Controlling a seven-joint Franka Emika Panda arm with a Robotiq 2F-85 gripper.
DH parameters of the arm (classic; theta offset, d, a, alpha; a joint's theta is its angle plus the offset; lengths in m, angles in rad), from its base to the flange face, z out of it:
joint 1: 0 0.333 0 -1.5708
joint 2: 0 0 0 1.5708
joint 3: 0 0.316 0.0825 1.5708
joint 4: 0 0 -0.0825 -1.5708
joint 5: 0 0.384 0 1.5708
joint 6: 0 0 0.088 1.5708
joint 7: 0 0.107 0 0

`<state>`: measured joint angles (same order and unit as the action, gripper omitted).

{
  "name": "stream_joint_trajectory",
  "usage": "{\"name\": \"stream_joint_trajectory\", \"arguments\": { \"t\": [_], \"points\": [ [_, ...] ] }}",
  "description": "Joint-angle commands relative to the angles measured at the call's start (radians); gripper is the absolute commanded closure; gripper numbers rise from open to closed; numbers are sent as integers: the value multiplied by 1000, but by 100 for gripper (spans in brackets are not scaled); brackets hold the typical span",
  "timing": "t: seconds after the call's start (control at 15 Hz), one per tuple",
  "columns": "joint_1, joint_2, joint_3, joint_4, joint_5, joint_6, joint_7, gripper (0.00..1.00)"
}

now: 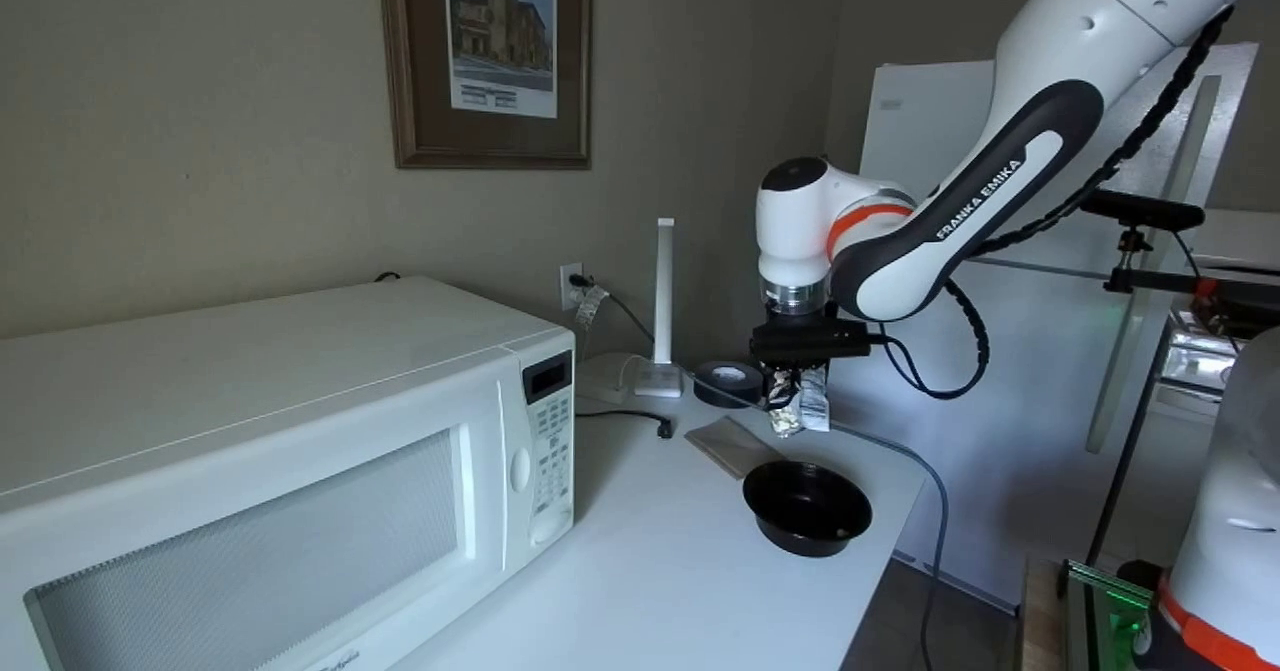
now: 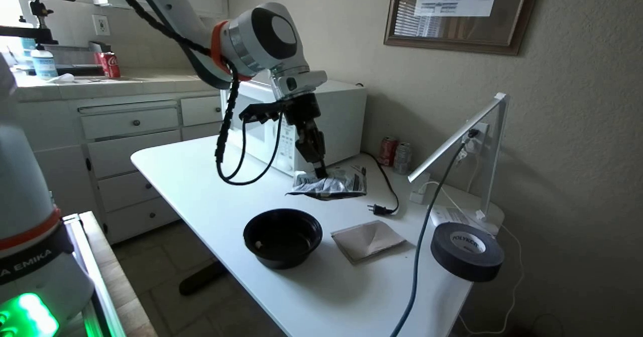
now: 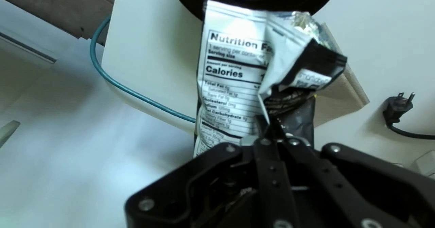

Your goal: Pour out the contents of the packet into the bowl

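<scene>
In an exterior view we see the edge of the white tabletop at left, the round glossy black bowl near it, then a folded brown paper square. Above, the black gripper pinches the crumpled silver-white foil packet between closed jaws, apart from the bowl. In the wrist view, the bowl is cropped, the packet partly hidden.

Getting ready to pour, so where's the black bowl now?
In an exterior view, the black bowl sits left of center on the white table, just left of the flat brown square.
</scene>
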<state>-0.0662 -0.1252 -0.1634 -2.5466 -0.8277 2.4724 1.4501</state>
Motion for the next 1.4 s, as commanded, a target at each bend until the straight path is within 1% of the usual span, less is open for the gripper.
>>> {"name": "stream_joint_trajectory", "arguments": {
  "t": [0.0, 0.33, 0.6, 0.87, 1.0, 1.07, 1.2, 1.27, 1.33],
  "points": [
    [-47, -55, 54, -74, -116, -1, 133, 100],
    [-64, -62, 82, -117, -251, -12, 293, 100],
    [-59, -64, 90, -144, -347, -34, 412, 100],
    [-49, -59, 94, -162, -390, -62, 465, 100],
    [-51, -53, 98, -156, -467, -66, 524, 100],
    [-45, -55, 96, -161, -464, -66, 514, 100],
    [-41, -52, 100, -161, -501, -75, 544, 100],
    [-38, -50, 100, -164, -490, -84, 531, 100],
    [-37, -46, 101, -164, -509, -82, 544, 100]
  ]
}}
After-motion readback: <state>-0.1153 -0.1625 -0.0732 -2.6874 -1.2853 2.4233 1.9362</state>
